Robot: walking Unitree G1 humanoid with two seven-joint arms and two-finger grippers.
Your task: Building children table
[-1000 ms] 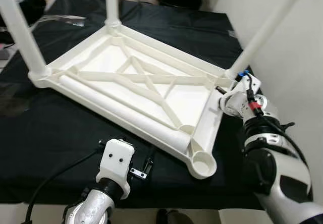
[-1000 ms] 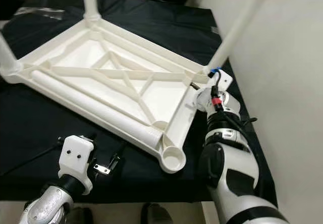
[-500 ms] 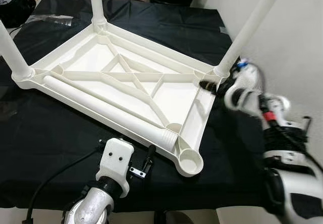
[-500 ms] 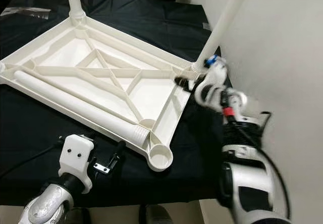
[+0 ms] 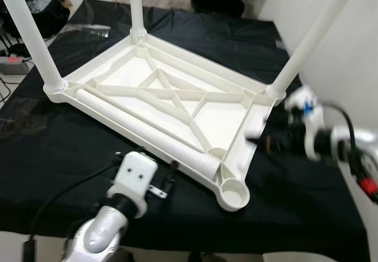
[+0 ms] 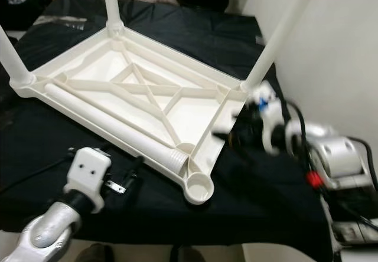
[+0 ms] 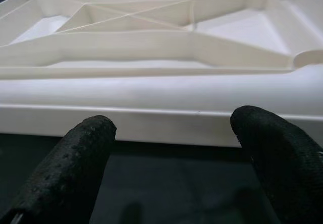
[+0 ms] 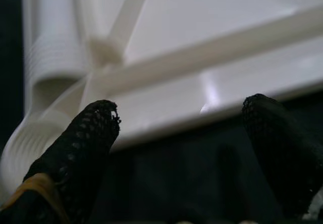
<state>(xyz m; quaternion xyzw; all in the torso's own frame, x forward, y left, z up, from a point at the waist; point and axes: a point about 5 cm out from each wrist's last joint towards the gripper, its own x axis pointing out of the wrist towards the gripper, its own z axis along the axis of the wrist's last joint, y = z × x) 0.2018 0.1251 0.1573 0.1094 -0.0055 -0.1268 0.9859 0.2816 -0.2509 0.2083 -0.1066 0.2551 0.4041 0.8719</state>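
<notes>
White children's table [image 5: 171,102] lies upside down on the black worktop [image 5: 59,156] so legs can go in, left hand [image 7: 171,153] open near its long edge, right hand [image 8: 176,148] open, probably beside the short edge

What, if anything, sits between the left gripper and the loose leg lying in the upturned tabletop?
Only the tabletop's own raised rim. The left gripper, fingers open, faces that rim over bare black cloth, and the loose leg lies just behind it inside the frame. Nothing else visible stands between.
</notes>
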